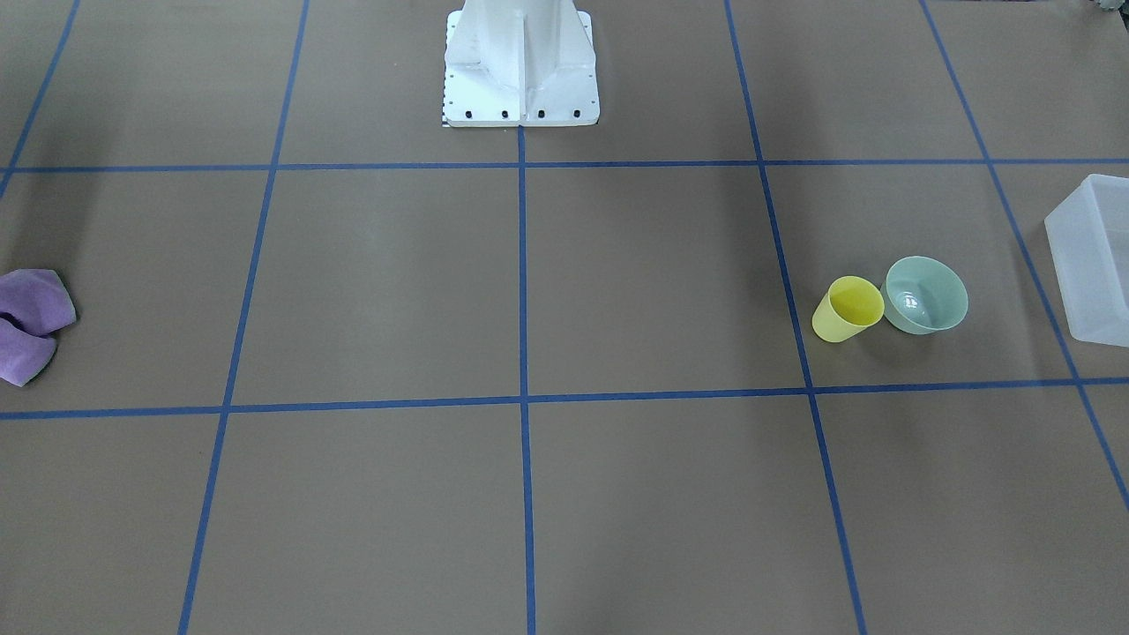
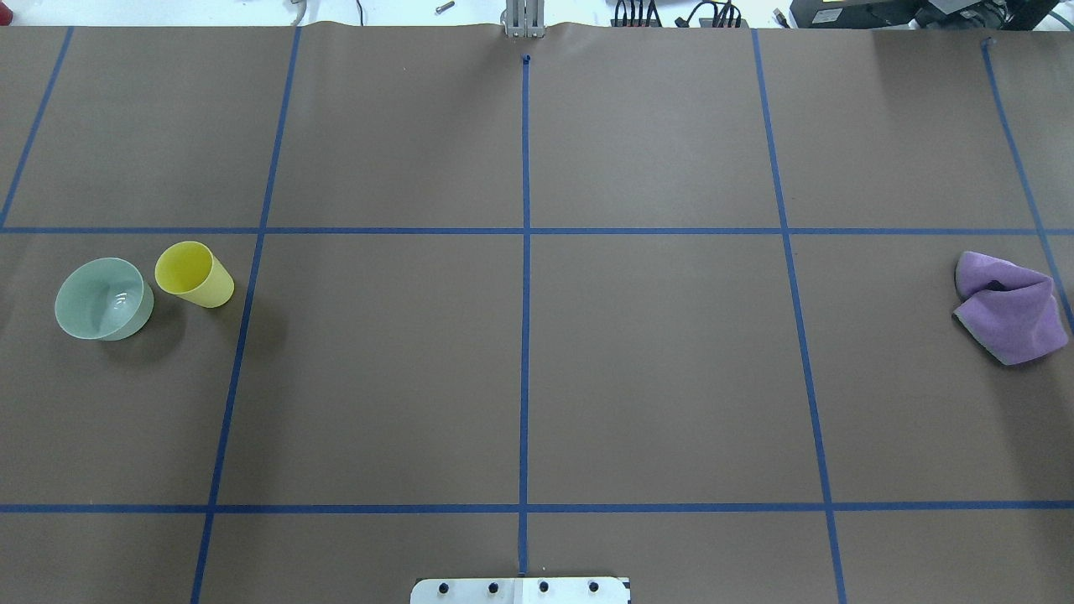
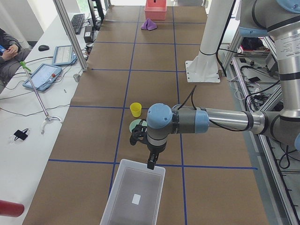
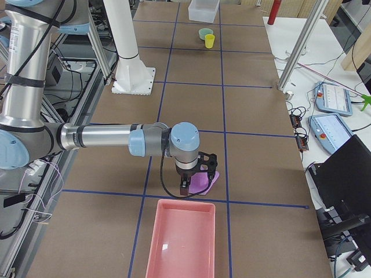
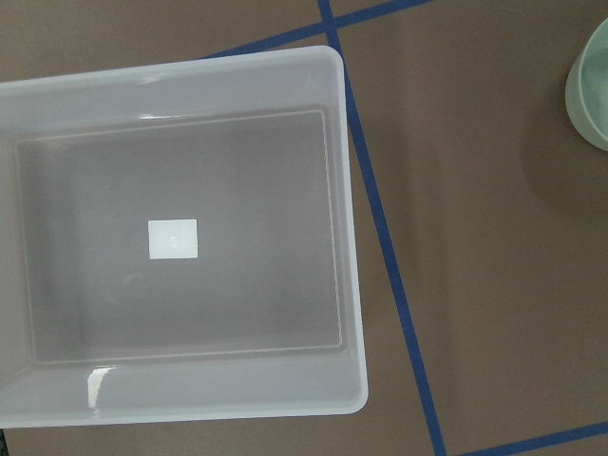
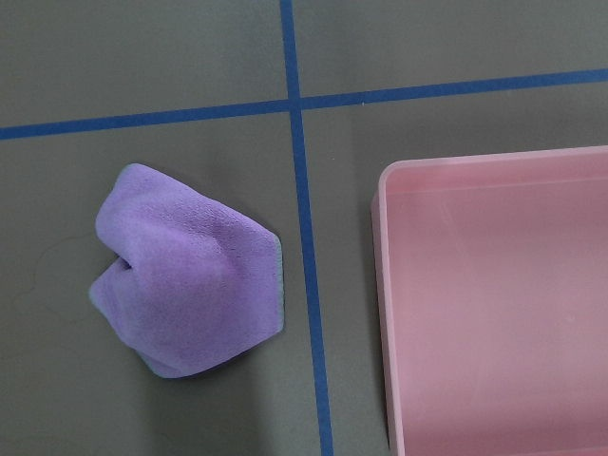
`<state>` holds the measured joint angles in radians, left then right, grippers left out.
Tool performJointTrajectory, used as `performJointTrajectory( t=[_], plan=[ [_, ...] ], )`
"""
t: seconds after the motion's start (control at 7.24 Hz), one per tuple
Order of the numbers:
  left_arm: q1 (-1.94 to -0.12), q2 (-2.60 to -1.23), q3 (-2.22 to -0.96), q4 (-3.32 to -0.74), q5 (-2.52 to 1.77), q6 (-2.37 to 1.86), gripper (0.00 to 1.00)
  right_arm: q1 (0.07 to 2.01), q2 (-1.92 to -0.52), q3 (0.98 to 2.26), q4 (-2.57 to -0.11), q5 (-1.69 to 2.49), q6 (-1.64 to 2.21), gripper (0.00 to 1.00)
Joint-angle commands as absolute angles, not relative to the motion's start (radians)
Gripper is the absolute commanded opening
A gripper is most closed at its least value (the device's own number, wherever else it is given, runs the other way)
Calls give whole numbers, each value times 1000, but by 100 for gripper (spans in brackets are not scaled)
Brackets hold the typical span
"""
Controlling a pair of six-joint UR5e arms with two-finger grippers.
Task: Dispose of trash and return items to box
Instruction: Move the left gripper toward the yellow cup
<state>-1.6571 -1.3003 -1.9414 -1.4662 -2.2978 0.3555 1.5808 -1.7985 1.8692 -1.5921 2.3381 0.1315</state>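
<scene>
Left hand point(image 3: 143, 149), right hand point(image 4: 198, 177) point down, grip unclear; arms outstretched.

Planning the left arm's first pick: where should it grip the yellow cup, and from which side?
Probably from straight above. The yellow cup stands upright, mouth open, so pinch its rim wall, one finger inside, one outside, on the side away from the green bowl, which sits close beside it and leaves little finger room there.
</scene>
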Motion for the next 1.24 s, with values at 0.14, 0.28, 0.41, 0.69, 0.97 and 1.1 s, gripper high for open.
performJointTrajectory(
  t=[0.14, 0.28, 0.41, 0.69, 0.97, 1.1],
  plan=[
    [-1658, -1403, -1973, -1514, -2310, 357, 98, 1580, -1796, 1868, -1566, 2341, 132, 100],
    [-1657, -1431, -1947, -1657, -2304, 351, 98, 1580, -1796, 1867, -1512, 2348, 138, 100],
    [-1657, -1492, -1883, -1742, -2307, 330, 98, 1580, -1790, 1867, -1430, 2350, 147, 100],
    [-1652, -1489, -1858, -1816, -2328, 321, 98, 1551, -1786, 1867, -1265, 2344, 141, 100],
    [-1468, -1509, -1870, -1871, -2349, 191, 99, 1464, -1752, 1865, -1210, 2330, 239, 100],
    [-1394, -1522, -1868, -1894, -2349, 22, 99, 1406, -1734, 1871, -1207, 2288, 303, 100]
  ],
)
